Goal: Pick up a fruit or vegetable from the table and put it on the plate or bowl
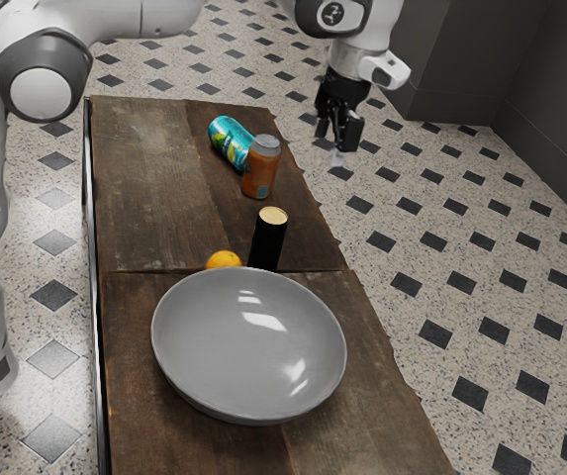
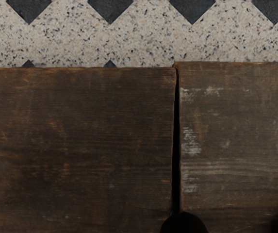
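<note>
From the side, the gripper [image 1: 338, 142] hangs open and empty above the table's [image 1: 154, 188] far edge. The orange [image 1: 224, 260] lies on the table, touching the bowl's [image 1: 248, 341] far rim, just beside a black can [image 1: 268, 239]. At the wrist, bare planks [image 2: 80, 145] meet tiled floor [image 2: 139, 34].

No text, number or brand can be read on any item. The teal can [image 1: 231, 142], lying on its side near the far edge of the table [image 1: 154, 178], carries a printed label, but its characters cannot be made out. A light mark on the dark round cap of the arm's wrist joint [image 1: 332, 12] is likewise not legible as a letter or sign.
</note>
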Available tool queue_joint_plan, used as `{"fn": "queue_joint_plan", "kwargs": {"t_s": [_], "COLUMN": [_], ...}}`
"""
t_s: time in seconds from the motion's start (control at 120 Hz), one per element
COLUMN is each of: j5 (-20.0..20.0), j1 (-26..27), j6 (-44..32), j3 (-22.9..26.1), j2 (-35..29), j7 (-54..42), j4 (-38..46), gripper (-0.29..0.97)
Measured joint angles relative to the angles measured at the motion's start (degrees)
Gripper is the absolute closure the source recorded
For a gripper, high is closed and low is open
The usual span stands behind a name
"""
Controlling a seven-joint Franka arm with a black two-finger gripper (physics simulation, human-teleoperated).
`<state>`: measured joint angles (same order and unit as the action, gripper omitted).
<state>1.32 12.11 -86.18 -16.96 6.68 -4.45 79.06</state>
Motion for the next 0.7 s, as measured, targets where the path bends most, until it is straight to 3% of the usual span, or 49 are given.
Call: {"fn": "queue_joint_plan", "kwargs": {"t_s": [0.333,0.7], "j5": [0.1,1.7], "j1": [0.0,1.3], "j6": [-1.3,4.9], "j3": [0.1,3.0], "j2": [-0.5,-3.3], "j7": [-2.6,18.7], "j4": [0.1,0.1], "gripper": [0.00,0.00]}}
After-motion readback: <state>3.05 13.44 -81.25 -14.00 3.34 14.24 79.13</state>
